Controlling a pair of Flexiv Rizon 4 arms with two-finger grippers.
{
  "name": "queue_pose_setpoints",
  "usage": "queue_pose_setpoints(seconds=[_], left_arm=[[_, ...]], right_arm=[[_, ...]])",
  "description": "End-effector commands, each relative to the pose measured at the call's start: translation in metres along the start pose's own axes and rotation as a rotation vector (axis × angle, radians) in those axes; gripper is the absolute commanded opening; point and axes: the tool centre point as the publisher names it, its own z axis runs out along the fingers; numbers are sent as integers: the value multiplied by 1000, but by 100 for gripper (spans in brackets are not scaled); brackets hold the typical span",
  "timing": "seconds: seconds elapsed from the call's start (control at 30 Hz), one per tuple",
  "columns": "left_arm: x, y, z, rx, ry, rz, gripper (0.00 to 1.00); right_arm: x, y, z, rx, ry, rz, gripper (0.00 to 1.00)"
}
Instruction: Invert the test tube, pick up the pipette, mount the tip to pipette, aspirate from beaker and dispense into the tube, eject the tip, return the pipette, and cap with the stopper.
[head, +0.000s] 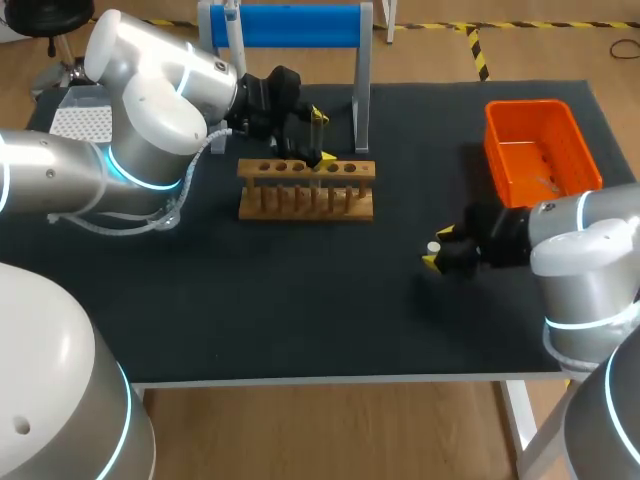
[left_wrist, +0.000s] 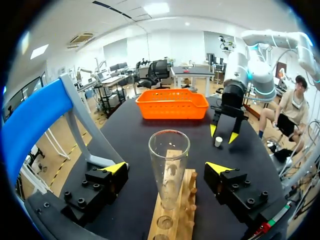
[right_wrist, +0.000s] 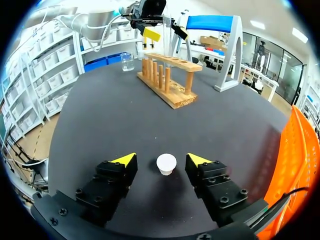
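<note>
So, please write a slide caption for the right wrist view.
Open right hand straddles the white stopper on the black table; the wooden rack stands ahead.

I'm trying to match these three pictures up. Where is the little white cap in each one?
Head view: the white cap lies on the table between the right end effector's yellow tips.
Left wrist view: far ahead, beyond the wooden rack, under the other arm's tips.
Right wrist view: on the table between its own open fingers, untouched.
Shared landmark: the wooden rack.
</note>
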Motion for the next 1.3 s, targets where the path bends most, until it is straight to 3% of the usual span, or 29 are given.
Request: queue_pose_setpoints(seconds=[0.03, 0.37, 0.53, 1.3], left_arm=[[0, 0, 0, -2, 1, -1, 100], [0, 0, 0, -2, 1, -1, 100], [0, 0, 0, -2, 1, -1, 100], [0, 0, 0, -2, 1, -1, 100]], right_arm=[[0, 1, 2, 3, -4, 2, 59], [-2, 2, 5, 4, -8, 6, 56], [-3, 3, 6, 6, -11, 7, 50], [-4, 2, 8, 14, -10, 10, 44]])
